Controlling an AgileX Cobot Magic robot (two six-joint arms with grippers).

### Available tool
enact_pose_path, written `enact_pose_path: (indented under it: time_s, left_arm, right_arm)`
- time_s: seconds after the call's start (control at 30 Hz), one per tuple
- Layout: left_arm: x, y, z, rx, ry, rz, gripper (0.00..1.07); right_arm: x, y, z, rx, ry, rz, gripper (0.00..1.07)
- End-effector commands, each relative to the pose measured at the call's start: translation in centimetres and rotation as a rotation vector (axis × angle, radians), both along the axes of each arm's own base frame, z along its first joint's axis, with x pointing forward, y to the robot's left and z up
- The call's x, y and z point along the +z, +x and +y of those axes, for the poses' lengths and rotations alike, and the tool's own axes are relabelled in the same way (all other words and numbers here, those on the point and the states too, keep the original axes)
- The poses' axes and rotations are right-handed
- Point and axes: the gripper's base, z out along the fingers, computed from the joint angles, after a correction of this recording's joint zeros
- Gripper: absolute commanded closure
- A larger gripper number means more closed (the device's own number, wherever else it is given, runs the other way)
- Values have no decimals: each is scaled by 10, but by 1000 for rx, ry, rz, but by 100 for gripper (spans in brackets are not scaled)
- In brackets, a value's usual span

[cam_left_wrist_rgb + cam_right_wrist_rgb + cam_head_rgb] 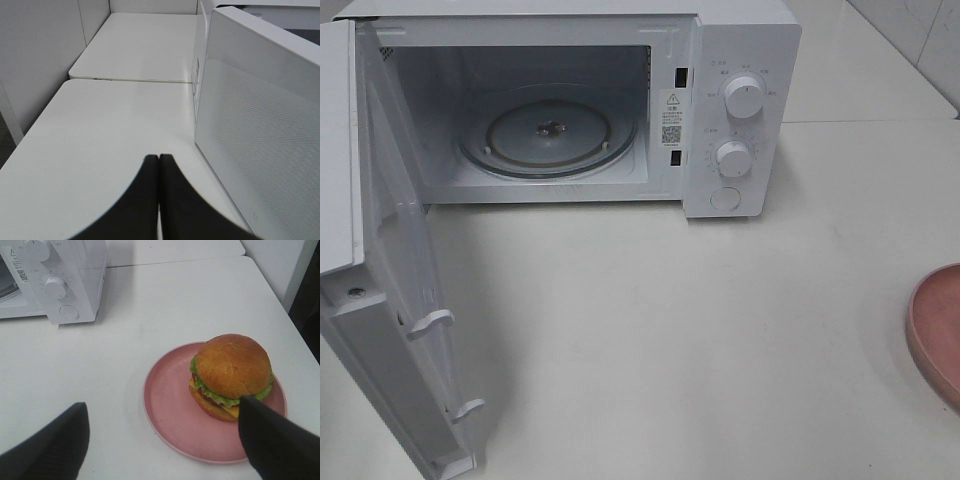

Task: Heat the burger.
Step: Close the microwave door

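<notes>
The burger (231, 375), with its glossy brown bun, green lettuce, yellow cheese and red tomato, is sitting on the pink plate (172, 415) at the lower right of the right wrist frame. The right gripper (162, 432) is standing wide, its fingers high above the table, well short of the burger. The left gripper (158, 162) is pressing its jaws together, holding nothing, beside the microwave (260, 130) door.

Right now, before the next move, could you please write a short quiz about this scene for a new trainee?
1. True or false: the microwave door stands open.
2. Where does the burger sit? A) on the glass turntable B) on the pink plate C) on the bare table
3. Fill in: the left gripper is ____, while the right gripper is open.

Key: 1 true; 2 B; 3 shut
</notes>
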Motion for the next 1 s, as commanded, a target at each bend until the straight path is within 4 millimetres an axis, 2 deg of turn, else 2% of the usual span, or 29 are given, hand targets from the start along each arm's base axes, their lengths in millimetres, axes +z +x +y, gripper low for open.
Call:
enact_pose_path:
  time_s: [0.03,0.27,0.43,0.53,0.6,0.73,1.0]
  left_arm:
    - [-3,4,0,6,-13,-77,107]
    - [-5,20,1,11,-22,-76,107]
    - [-12,46,3,18,-27,-72,107]
    - [-13,50,3,17,-29,-74,107]
    - [-18,63,4,16,-23,-76,107]
    - [-23,71,3,5,-32,-83,107]
    - [-37,93,-9,-147,-54,-96,107]
  right_arm:
    - [-1,-3,0,2,-11,-31,31]
    - [-1,-3,0,2,-11,-31,31]
    - [-1,-3,0,2,-11,-31,31]
    - [-1,-3,0,2,-11,-31,31]
    - [-1,-3,0,2,-11,-31,31]
    - [-1,-3,0,2,-11,-31,31]
    - [-1,-3,0,2,-11,-31,31]
